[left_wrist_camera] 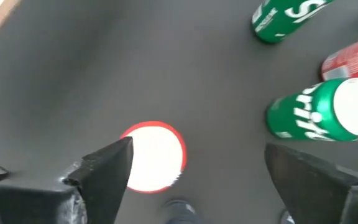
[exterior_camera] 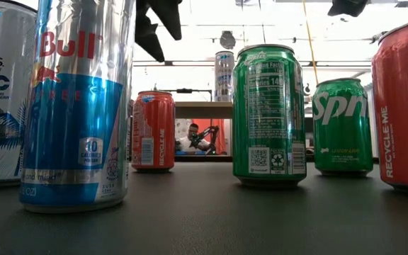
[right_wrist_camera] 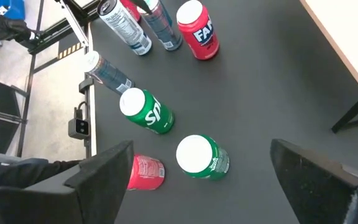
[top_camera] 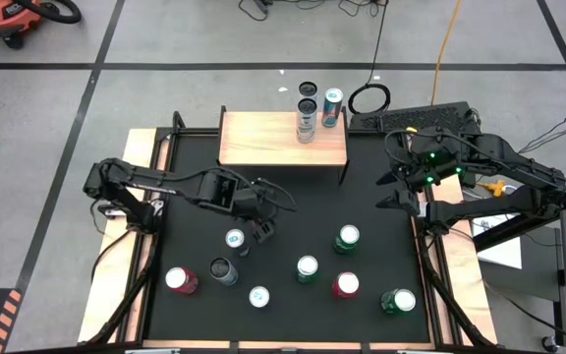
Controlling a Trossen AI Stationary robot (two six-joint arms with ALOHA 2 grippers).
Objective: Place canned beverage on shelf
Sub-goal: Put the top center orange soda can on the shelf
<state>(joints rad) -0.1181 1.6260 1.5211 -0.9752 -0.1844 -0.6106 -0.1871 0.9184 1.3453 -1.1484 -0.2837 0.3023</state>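
The black bench (top_camera: 283,226) stands on grey floor marked with dark tape lines; the left gripper (top_camera: 254,234) hangs released above the bench's middle-left, beside a silver-blue can (top_camera: 235,239); upright cans are scattered along the near edge; the shelf (top_camera: 268,138) sits at the far edge, three cans (top_camera: 307,128) at its right end; the right gripper (top_camera: 398,187) waits released over the right edge.
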